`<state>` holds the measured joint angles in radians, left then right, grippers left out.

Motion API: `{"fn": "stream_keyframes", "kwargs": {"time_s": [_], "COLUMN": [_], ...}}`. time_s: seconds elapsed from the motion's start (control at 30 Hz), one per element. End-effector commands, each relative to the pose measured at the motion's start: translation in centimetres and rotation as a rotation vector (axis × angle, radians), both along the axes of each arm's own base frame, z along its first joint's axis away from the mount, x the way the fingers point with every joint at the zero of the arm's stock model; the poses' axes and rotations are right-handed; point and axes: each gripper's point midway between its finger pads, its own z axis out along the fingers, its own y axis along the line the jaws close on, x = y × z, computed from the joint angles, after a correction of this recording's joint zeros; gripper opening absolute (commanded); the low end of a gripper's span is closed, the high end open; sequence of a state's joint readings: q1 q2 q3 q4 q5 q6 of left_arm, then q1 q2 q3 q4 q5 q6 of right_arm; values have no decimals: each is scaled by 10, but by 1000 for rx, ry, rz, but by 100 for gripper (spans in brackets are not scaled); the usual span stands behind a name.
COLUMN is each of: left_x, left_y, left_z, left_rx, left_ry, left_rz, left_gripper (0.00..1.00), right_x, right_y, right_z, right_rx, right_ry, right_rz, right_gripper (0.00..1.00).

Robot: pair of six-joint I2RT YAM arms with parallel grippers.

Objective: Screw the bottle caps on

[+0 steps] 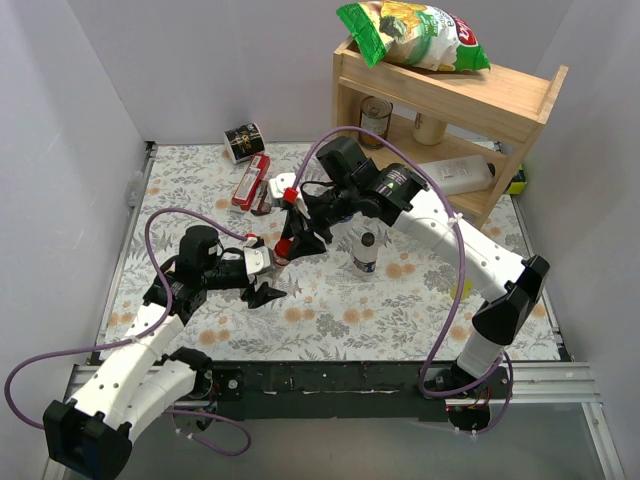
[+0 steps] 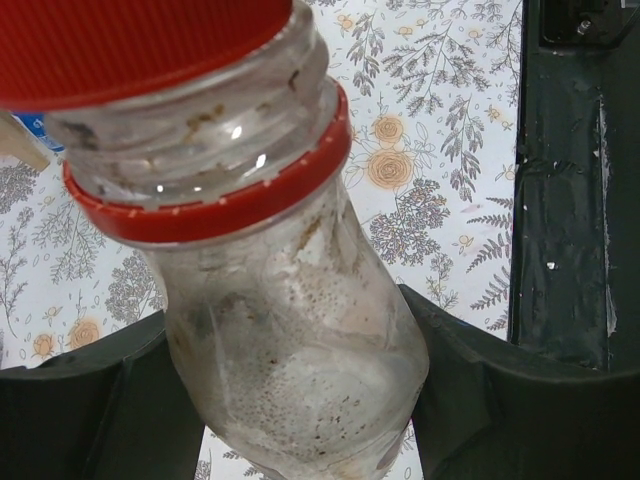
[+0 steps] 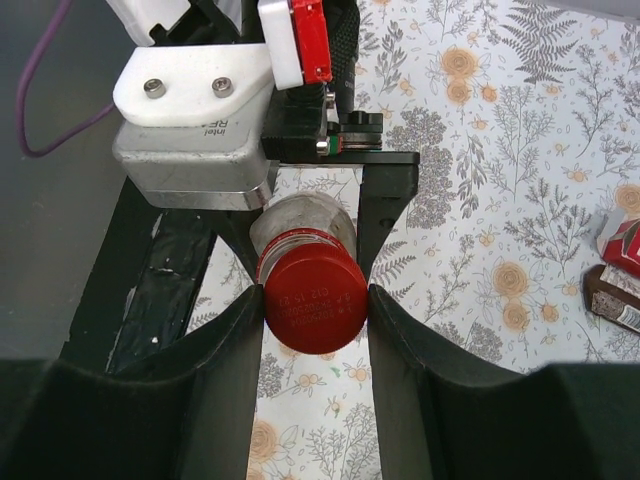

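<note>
Left hand: your left hand (image 2: 300, 395) is clamped on the lower body of the clear bottle (image 2: 290, 330), with one dark finger (image 2: 90, 410) pressed against each side.
Right hand: your right hand (image 3: 316, 300) is closed around the red cap (image 3: 312, 308), and both fingers touch its rim.
Bottle: you hold it in the air above the bench (image 1: 400, 310), between the two arms. It is tilted, with its neck toward the right hand.
Cap: it sits over the bottle's mouth. Bare threads show between the cap and the red ring (image 2: 200, 215) on the neck. You cannot tell from these views how far it is screwed on.
Second bottle: another small bottle (image 1: 365, 250) stands upright on the bench just beside the right arm. Its cap is dark.
Surroundings: a wooden shelf (image 1: 450, 95) stands at the far right corner, with a chip bag (image 1: 415, 35) lying on top.
</note>
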<state>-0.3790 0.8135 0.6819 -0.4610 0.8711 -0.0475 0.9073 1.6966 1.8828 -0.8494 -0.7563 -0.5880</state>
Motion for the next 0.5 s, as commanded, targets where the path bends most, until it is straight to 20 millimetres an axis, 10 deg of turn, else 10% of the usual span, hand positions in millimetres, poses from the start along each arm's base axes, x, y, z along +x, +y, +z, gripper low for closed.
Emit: {"fn": "stream_keyframes", "kwargs": {"time_s": [0.0,0.47], "left_x": [9,6], "left_y": [-7,-9], "left_z": [49,46], "left_rx": [-86,-48], "left_ry": [-167,-204], "left_rz": [-14,-95], "left_gripper": [0,0], "right_x": [-18,-20], "right_y": [-4,0], "right_z": [-4,-4], "right_rx": [5,95], "right_ry": [32,-261], "right_rz": [63,244], "right_gripper": [39,40]}}
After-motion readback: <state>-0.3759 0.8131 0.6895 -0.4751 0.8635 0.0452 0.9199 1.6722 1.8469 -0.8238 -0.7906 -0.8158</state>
